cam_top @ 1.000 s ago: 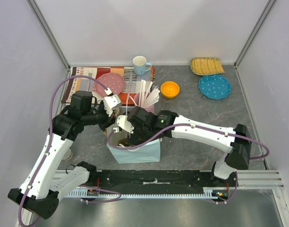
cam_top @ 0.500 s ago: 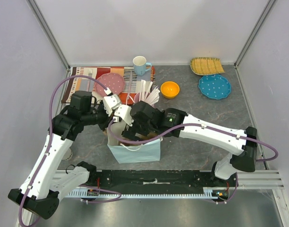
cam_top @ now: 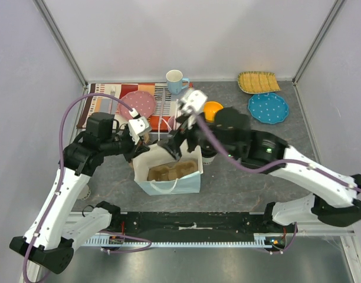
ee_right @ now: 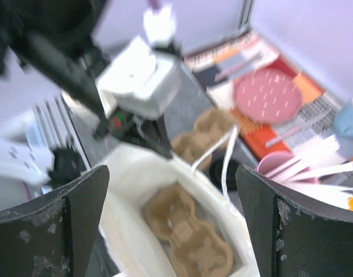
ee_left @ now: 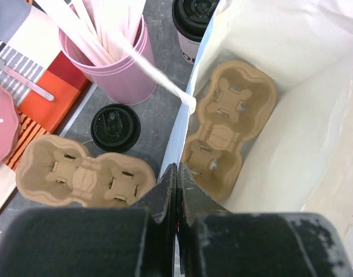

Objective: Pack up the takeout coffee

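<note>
The left pincer (ee_left: 176, 173) was clenched on the rim of the light-blue paper bag (cam_top: 168, 187). The bag stood toward the near edge of the bench (cam_top: 313, 138), left of centre. That pinch looked meant to hold the mouth wide and steady the bag while something is lowered in. Outside the bag, toward the far-left corner, a spare cardboard carrier (ee_left: 84, 173) and a loose black lid (ee_left: 115, 127) lay on the bench. They were near the pink cup of wooden sticks (ee_left: 107, 63) and played no part for now. Flat on the bag's floor sat a second cardboard cup carrier (ee_left: 228, 124) with its wells bare, evidently put there to seat the drink and stop it sliding. The takeout coffee (ee_left: 191, 23), black lid on, stood upright on the bench just beside the bag's outer wall. It was toward the bag's far right corner, close enough for a short lift, and not yet packed. The right pincer (ee_right: 172, 173) hung above the open mouth with its fingers spread wide, holding nothing and touching neither bag nor cup. I judge the next move calls for it to shift right, close around the cup below the lid, and lower it into a well without snagging the white cord handle (ee_left: 165, 81).
</note>
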### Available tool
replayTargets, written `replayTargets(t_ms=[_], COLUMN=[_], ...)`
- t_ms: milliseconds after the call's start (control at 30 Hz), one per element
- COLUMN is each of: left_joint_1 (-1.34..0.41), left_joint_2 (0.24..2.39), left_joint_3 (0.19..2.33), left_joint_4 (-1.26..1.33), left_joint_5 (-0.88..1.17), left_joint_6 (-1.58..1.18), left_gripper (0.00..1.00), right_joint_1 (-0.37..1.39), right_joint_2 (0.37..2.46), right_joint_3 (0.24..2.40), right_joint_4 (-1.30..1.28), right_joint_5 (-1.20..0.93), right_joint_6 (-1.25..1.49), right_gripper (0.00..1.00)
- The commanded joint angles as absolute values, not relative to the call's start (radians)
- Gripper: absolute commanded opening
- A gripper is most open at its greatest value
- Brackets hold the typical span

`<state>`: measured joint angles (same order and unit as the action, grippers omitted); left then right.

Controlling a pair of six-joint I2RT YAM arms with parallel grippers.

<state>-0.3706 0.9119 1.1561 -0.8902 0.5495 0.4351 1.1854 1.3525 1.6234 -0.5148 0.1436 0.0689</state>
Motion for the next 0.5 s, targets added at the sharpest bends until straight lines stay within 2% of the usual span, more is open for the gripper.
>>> replayTargets(t_ms=[0,100,133,200,233,367,467], left_joint_1=[-0.371,-0.370,-0.370,-0.370,-0.370,-0.370,-0.370], left_joint_2=[0.911,0.911,0.911,0.910,0.910,0.914,0.920], left_joint_3=[1.157,1.158,1.163,1.170,1.173,1.198,1.226], left_joint_4=[-0.922,-0.930,-0.936,-0.962,-0.971,-1.028,-1.080], left_joint_5=[0.587,0.598,0.595,0.585,0.574,0.543,0.508], left_joint_6=[0.422,0.408,0.413,0.419,0.419,0.422,0.437], left_gripper=[0.02,0.02,0.02,0.02,0.02,0.02,0.02], right_joint_1=[1.160,1.158,1.140,1.076,0.980,0.864,0.824], right_joint_2=[1.278,1.287,1.287,1.292,1.292,1.249,1.284], right_joint_3=[1.658,1.651,1.664,1.696,1.732,1.700,1.672], right_joint_4=[-0.428,-0.483,-0.501,-0.637,-0.699,-0.868,-0.980], right_joint_5=[0.180,0.219,0.303,0.395,0.440,0.642,0.644], right_joint_6=[0.169,0.184,0.236,0.349,0.494,0.601,0.617], right_gripper=[0.98,0.98,0.98,0.98,0.97,0.88,0.88])
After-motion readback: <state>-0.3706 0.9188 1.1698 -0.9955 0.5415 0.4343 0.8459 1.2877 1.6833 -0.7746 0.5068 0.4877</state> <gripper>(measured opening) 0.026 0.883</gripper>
